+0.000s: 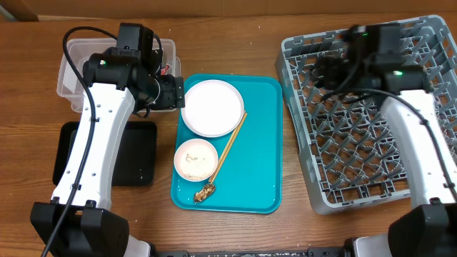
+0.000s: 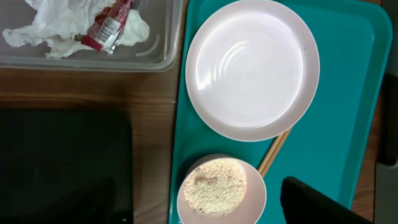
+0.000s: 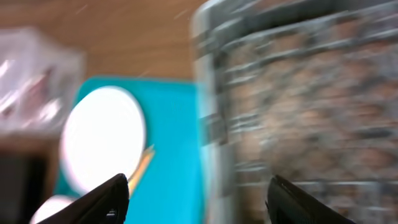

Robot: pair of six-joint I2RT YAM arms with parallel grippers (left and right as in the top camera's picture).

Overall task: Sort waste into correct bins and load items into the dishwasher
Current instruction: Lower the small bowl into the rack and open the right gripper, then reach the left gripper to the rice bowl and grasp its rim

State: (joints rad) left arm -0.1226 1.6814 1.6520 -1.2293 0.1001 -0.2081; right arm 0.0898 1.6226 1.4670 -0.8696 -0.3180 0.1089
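Sorting so far: the crumpled napkin (image 2: 43,28) and red-and-white wrapper (image 2: 109,25) lie together in the clear tub (image 2: 93,61), at the upper left of the bench (image 1: 228,43). That share of the waste looks dealt with.
Left to bin: rice (image 2: 217,185) fills the small bowl (image 1: 196,158) on the teal tray (image 1: 260,143). A brown scrap (image 1: 205,193) sits at the lower tip of the chopsticks (image 1: 230,146).
Left to load: the white plate (image 1: 212,107), bowl and chopsticks are all on the teal tray. The grey dish rack (image 1: 357,143) at right appears to hold nothing.
Black tray (image 1: 136,153): beside the teal tray, seemingly bare.
Left gripper (image 1: 173,91): hovering between tub and plate. It is open.
Right gripper (image 3: 196,199): above the rack, fingers spread wide with nothing between them.
Hard to read: the right wrist view is smeared by blur. The arms cover parts of the tub, black tray and rack, and no cup is visible.
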